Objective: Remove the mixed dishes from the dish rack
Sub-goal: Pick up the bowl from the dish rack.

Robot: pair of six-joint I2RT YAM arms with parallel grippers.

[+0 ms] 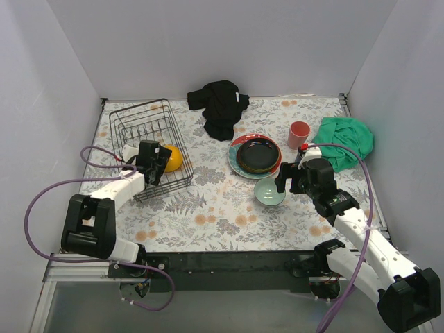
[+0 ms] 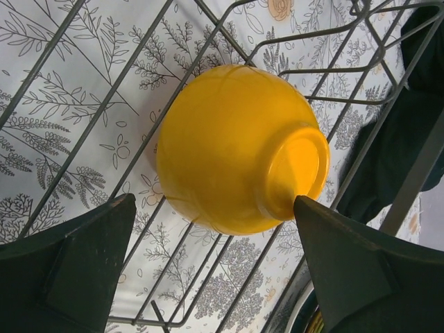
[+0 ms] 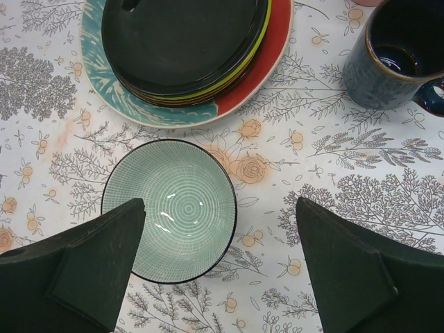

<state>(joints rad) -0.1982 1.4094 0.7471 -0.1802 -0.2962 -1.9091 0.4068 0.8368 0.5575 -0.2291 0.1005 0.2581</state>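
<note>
The black wire dish rack [image 1: 141, 116] stands at the back left. Only an orange-yellow bowl [image 1: 173, 158] is left in it, lying on its side at the near right end. My left gripper [image 1: 154, 164] is open and reaches into the rack. In the left wrist view its fingers flank the bowl [image 2: 236, 146], base towards the camera, without touching, over the rack wires [image 2: 90, 125]. My right gripper [image 1: 290, 177] is open and empty, just above a pale green-white bowl [image 1: 269, 191], also in the right wrist view [image 3: 170, 208]. Stacked plates [image 3: 180, 48] and a dark blue mug [image 3: 399, 52] stand on the table.
A pink-red cup [image 1: 300, 133] stands behind the right gripper. A green cloth [image 1: 347, 142] lies at the back right and a black cloth [image 1: 220, 107] at the back middle. Grey walls close in three sides.
</note>
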